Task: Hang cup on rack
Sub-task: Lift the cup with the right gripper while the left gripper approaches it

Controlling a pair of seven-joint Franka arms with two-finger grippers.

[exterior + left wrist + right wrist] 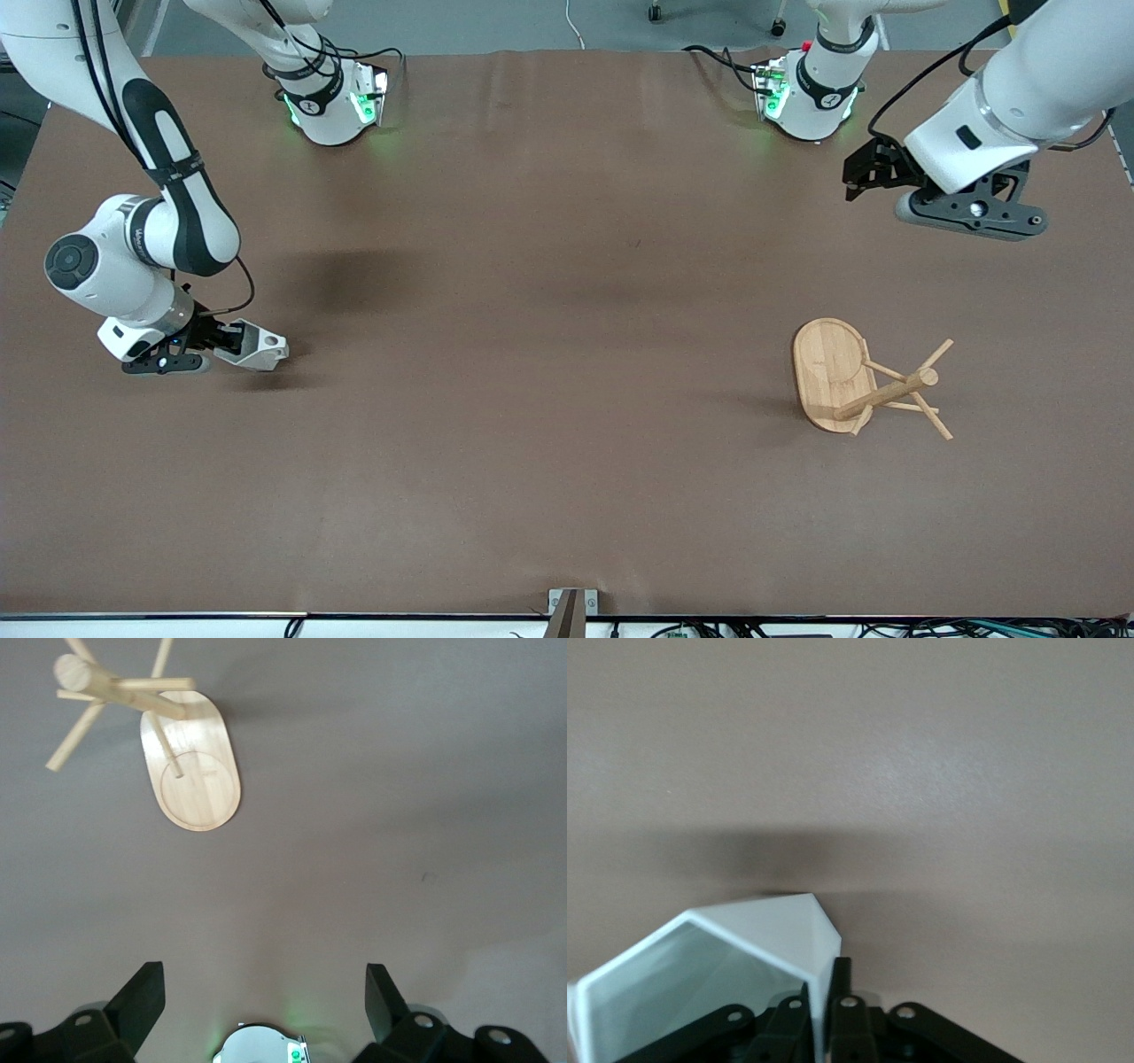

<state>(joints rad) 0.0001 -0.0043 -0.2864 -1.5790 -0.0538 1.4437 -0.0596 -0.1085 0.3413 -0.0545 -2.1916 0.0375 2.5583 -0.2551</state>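
The white faceted cup (255,346) lies at the right arm's end of the table. My right gripper (232,341) is shut on its rim wall; in the right wrist view the cup (735,961) has one finger inside and one outside the wall. The bamboo rack (864,380) stands upright toward the left arm's end, with its oval base flat on the table and its post and pegs rising above it. It also shows in the left wrist view (190,762). My left gripper (858,173) is open and empty, up in the air above the table near the left arm's base.
The brown table (549,354) bears nothing else. The two arm bases (332,102) stand along its edge farthest from the front camera. A small metal bracket (571,602) sits at the edge nearest the front camera.
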